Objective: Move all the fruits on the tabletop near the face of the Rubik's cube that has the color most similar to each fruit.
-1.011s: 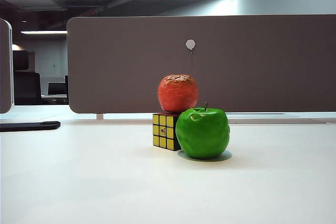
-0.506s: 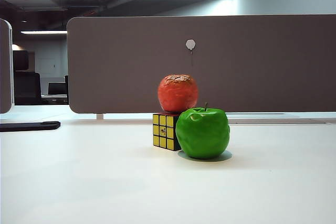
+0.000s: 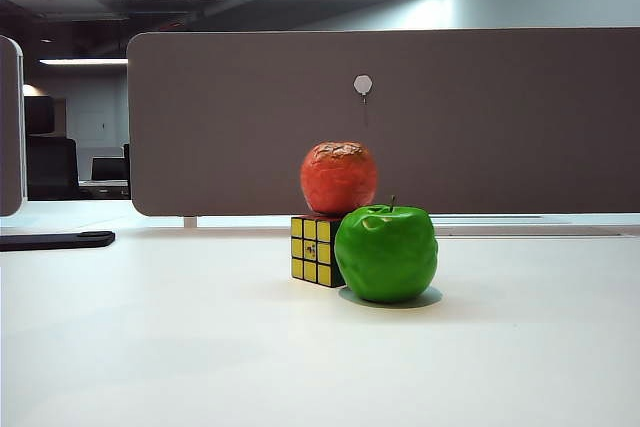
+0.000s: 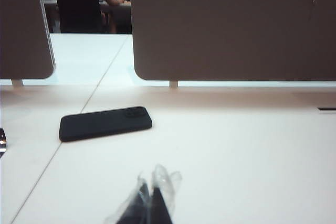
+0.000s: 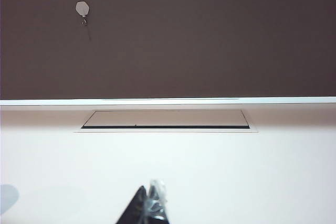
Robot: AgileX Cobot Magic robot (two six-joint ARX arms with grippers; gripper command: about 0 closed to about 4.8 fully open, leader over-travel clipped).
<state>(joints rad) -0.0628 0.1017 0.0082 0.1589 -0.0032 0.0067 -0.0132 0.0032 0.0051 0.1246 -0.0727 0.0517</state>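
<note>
The partition (image 3: 400, 122) spans the back of the scene; a small grey pin tag (image 3: 363, 84) hangs on it. No writing or brand can be read on anything in view.

The white surface (image 3: 150, 347) carries everything. In the exterior view the green apple (image 3: 386, 253) stands near centre, stem up. The cube (image 3: 314, 249) sits just beside it at 9 o'clock, yellow face toward the camera; the apple covers the cube's right side, so contact between them cannot be confirmed, and no green or red face is visible. The orange-red fruit (image 3: 339, 177) appears at 12 o'clock of the cube; it rests on top of the cube.

A dark phone (image 4: 105, 123) lies flat on the surface, far off at 9 o'clock of the cube. A cable hatch (image 5: 166, 119) is set into the surface by the partition.

Left gripper (image 4: 147, 203): fingers pressed together, holding nothing, cut off by the frame edge. Right gripper (image 5: 147, 208): fingers narrow, tips together, nothing between them, also cut off. Neither gripper appears in the exterior view.
</note>
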